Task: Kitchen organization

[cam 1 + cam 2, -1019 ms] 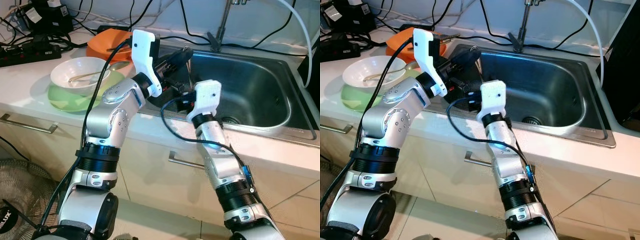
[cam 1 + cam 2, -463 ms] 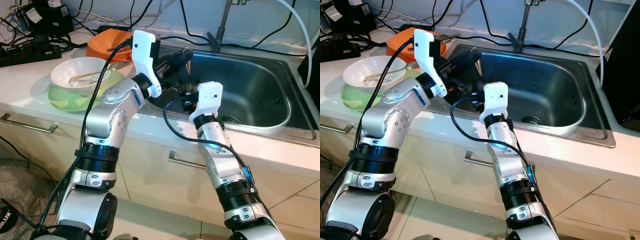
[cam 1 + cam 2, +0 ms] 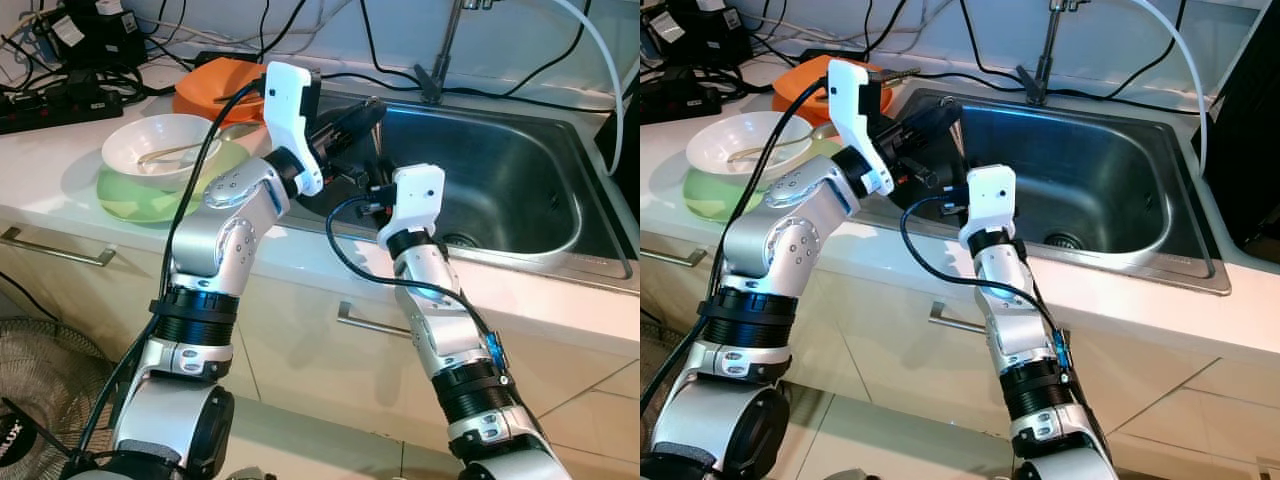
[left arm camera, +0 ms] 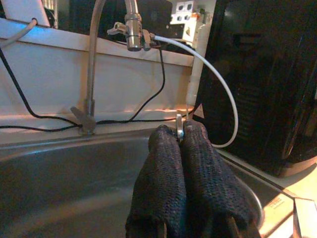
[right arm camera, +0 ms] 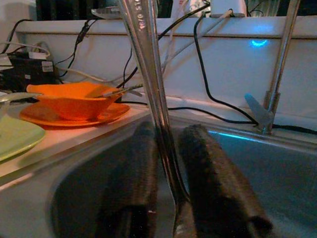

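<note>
A white kitchen counter [image 3: 60, 190] runs along a cable-strewn wall, a steel sink [image 3: 520, 190] set into it. At the left, a white bowl [image 3: 160, 150] sits on a green plate [image 3: 130, 195], with an orange bowl [image 3: 215, 90] behind. Over the sink's left part, the left gripper [image 4: 181, 141] has its fingers pressed together on the top end of a metal utensil [image 5: 148, 74]. The utensil hangs nearly upright, its long axis vertical, passing between the right gripper [image 5: 168, 163]'s parted fingers.

Standing here, I can read just one scrap of lettering: white letters ending in "LUX" on the dark hub of the round wire-grille floor fan [image 3: 12, 436]. Nothing else is legible.
</note>
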Controlling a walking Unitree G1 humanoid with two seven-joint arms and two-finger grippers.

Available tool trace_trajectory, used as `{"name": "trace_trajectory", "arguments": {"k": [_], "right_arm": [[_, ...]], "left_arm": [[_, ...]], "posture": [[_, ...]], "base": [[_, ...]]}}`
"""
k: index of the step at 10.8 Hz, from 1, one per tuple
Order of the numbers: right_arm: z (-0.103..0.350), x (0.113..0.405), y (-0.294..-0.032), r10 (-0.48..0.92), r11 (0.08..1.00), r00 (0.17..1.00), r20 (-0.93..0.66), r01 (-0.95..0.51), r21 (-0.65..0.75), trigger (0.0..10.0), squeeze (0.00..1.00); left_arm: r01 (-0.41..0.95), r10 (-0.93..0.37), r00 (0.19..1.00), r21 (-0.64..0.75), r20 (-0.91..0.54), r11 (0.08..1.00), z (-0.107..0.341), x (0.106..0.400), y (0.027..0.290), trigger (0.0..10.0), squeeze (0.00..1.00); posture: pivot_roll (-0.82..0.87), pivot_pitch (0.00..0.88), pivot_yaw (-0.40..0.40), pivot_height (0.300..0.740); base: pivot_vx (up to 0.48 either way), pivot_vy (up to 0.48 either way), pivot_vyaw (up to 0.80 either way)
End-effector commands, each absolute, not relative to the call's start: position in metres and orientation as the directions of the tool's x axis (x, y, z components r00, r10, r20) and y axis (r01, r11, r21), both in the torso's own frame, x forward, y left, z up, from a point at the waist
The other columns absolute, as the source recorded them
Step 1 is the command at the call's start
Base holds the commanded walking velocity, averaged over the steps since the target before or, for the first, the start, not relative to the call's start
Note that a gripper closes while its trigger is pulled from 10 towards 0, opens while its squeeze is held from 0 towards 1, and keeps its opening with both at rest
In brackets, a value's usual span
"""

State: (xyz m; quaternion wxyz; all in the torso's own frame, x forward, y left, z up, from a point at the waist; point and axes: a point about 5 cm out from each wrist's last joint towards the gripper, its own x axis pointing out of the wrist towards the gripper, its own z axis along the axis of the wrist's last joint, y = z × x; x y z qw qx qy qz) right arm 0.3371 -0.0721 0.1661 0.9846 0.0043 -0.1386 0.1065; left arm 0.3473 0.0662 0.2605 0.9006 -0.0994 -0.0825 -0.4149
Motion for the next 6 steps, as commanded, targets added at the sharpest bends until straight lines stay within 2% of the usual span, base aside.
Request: {"name": "trace_trajectory", "arguments": {"k": [1,3,4,5,6], "right_arm": [[0.1702,0.3397,-0.0713,0.207,0.978,0.936,0.285,-0.209,-0.022,0.0,0.00],[0.1696,0.3400,-0.0717,0.205,0.978,0.937,0.283,-0.208,-0.022,0.0,0.00],[0.1691,0.3401,-0.0719,0.205,0.978,0.938,0.281,-0.207,-0.023,0.0,0.00],[0.1689,0.3404,-0.0721,0.203,0.979,0.938,0.280,-0.204,-0.024,0.0,0.00],[0.1688,0.3406,-0.0723,0.201,0.979,0.939,0.279,-0.202,-0.024,0.0,0.00]], "left_arm": [[0.771,-0.739,0.631,-0.090,0.238,0.630,0.2626,0.3448,0.0652,10.0,0.00],[0.766,-0.731,0.638,-0.096,0.241,0.636,0.2629,0.3461,0.0664,10.0,0.00],[0.764,-0.730,0.640,-0.098,0.241,0.638,0.2628,0.3465,0.0668,10.0,0.11],[0.764,-0.728,0.641,-0.119,0.242,0.634,0.2623,0.3469,0.0666,10.0,1.00],[0.763,-0.726,0.643,-0.119,0.243,0.636,0.2624,0.3471,0.0668,10.0,1.00]], "posture": [[-0.08,0.000,0.016,0.740],[-0.08,0.000,0.016,0.740],[-0.08,0.000,0.016,0.740],[-0.08,0.000,0.016,0.740],[-0.08,0.000,0.016,0.740]], "base": [[0.000,0.000,0.00],[0.000,0.000,0.00],[0.000,0.000,0.00],[0.000,0.000,0.00],[0.000,0.000,0.00]]}}
